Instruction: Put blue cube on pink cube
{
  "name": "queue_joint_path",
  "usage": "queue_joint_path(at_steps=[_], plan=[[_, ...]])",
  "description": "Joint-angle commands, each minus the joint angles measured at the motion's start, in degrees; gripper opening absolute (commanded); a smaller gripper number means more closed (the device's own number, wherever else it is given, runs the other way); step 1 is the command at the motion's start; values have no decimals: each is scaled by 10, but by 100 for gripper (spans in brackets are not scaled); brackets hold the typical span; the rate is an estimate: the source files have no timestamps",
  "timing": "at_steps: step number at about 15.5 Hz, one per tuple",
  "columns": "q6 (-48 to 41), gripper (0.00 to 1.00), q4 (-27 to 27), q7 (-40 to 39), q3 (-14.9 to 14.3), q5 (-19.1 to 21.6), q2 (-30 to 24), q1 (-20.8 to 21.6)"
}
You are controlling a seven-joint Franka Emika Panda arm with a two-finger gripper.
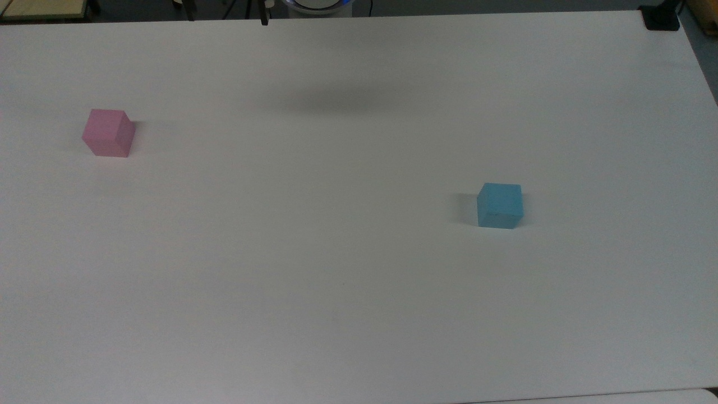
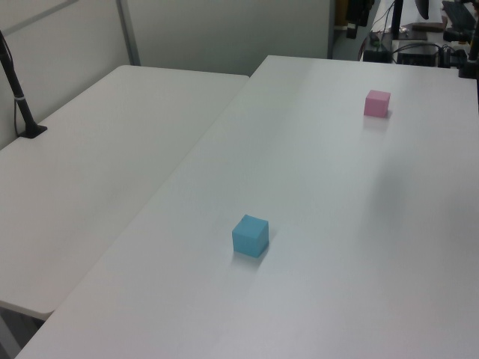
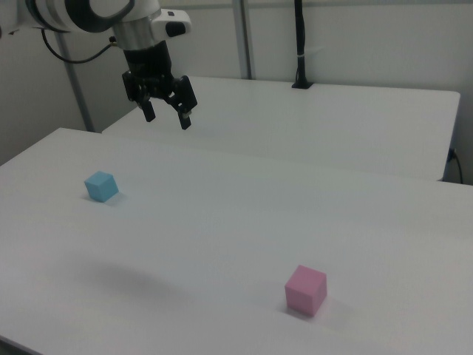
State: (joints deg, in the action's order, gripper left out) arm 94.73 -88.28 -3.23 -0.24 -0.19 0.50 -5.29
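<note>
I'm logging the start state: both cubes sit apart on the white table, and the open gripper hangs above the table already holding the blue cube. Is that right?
Not quite. The gripper is open and hangs above the white table, but it holds nothing: the right view shows its fingers empty. The blue cube rests on the table, apart from the pink cube.

top view: overhead | left, right views: opposite oblique sides | shared: table [image 1: 359,280]
</note>
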Motion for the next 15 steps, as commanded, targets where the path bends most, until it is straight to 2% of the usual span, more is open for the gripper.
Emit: queue_joint_path(at_steps=[1,15], plan=[[-11,100,-8,-3,-2,8,-10,9],[-10,100,-7,-5,-2,9,-5,7]])
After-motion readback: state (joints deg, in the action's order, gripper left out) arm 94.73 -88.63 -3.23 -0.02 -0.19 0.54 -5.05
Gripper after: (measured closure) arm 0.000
